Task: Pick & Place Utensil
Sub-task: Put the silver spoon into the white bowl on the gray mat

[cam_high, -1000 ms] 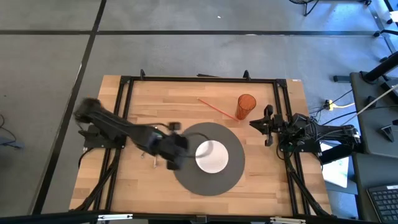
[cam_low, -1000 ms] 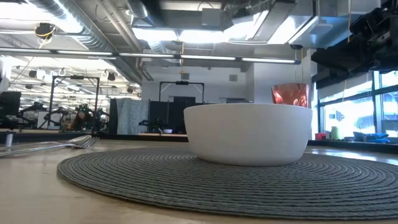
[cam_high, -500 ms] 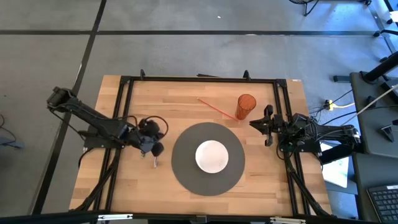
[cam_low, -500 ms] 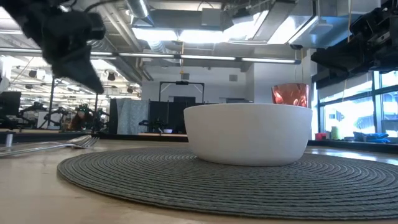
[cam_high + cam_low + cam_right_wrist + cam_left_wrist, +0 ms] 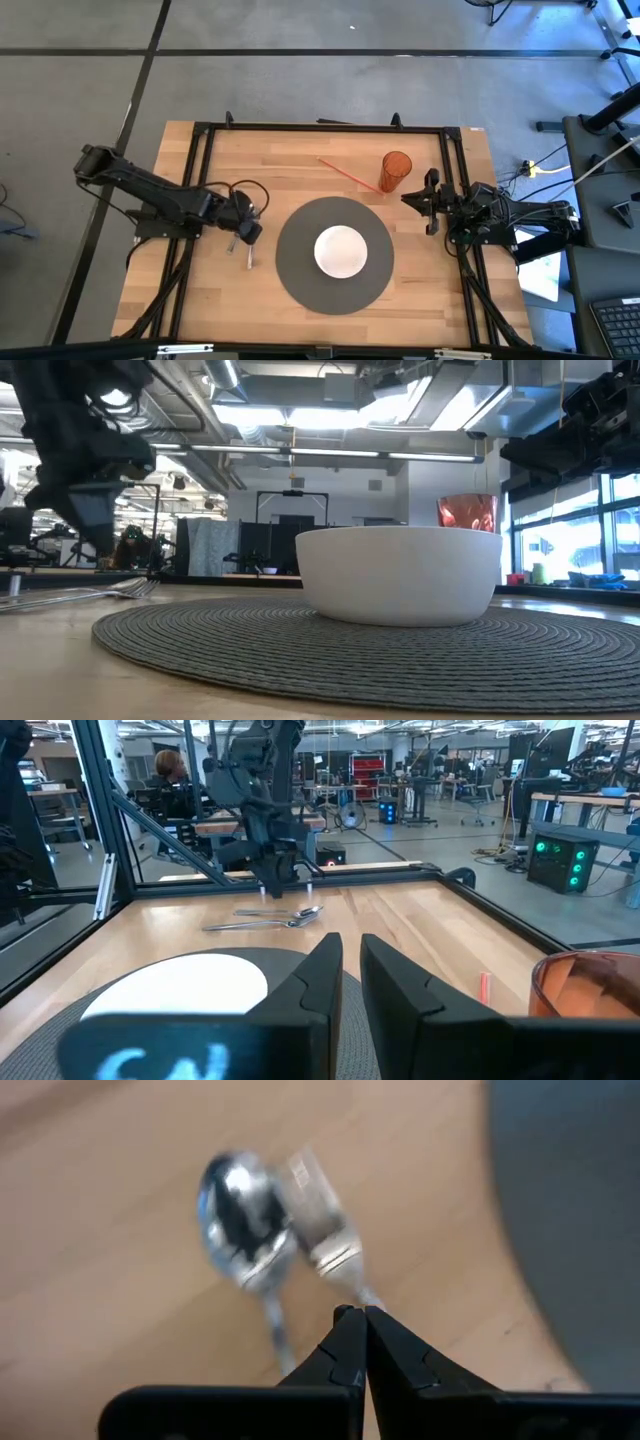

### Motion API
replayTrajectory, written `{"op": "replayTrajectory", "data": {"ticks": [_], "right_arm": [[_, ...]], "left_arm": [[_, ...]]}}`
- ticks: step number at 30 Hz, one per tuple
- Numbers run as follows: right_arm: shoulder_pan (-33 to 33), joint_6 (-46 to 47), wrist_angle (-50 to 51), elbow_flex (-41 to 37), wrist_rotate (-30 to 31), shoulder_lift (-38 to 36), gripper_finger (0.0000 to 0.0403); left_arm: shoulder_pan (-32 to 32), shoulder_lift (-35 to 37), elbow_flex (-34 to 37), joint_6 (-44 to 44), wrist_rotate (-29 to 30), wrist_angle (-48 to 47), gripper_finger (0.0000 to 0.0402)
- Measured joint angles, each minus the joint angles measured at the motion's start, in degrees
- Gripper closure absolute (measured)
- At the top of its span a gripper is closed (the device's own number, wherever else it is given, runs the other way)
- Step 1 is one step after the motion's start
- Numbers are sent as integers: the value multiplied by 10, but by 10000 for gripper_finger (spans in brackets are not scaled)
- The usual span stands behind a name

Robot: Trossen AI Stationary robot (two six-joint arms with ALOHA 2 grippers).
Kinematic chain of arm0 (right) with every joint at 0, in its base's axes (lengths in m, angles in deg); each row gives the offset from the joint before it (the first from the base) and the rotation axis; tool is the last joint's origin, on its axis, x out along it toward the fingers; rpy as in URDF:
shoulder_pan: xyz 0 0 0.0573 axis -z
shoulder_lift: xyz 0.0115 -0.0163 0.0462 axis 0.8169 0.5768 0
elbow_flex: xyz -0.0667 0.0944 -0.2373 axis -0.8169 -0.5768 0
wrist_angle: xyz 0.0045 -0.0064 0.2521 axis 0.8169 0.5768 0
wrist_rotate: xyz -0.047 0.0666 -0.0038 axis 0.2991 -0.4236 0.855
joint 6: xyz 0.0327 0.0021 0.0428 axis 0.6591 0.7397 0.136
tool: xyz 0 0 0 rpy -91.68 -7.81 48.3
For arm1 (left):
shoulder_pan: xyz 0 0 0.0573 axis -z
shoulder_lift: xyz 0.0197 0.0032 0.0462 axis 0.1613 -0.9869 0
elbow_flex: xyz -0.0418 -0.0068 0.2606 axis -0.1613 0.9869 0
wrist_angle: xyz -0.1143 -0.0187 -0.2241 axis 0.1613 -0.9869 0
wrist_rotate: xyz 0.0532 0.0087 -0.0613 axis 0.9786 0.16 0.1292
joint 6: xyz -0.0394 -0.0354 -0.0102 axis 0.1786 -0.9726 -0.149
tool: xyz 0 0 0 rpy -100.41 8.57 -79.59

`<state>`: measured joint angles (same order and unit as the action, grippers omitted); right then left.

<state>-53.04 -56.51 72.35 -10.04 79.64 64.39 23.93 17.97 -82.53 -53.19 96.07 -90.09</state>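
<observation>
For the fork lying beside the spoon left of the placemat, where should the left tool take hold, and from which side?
Probably the bare handle, from straight above. The fork lies flat on the table, its head touching or overlapping the spoon, so a pinch there would likely catch both; whether the handles part further down is hard to tell. The left tool hangs over the pair, fingers together, and would need to open across the thin handle.

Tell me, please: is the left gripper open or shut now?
Shut. In the left wrist view the left gripper has its two dark fingertips pressed together with nothing between them, above the spoon and fork.
</observation>
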Motion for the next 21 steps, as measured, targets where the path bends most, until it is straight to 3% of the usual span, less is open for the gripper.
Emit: {"op": "replayTrajectory", "data": {"ticks": [3, 11, 21], "right_arm": [[0, 0, 0, 0, -1, 0, 360], [0, 0, 0, 0, -1, 0, 360], [0, -2, 0, 0, 0, 0, 360]], "left_arm": [[-17, -6, 0, 10, -41, -10, 398], [-61, -7, 0, 27, -71, -11, 388], [-116, -8, 0, 56, -104, -42, 301]]}}
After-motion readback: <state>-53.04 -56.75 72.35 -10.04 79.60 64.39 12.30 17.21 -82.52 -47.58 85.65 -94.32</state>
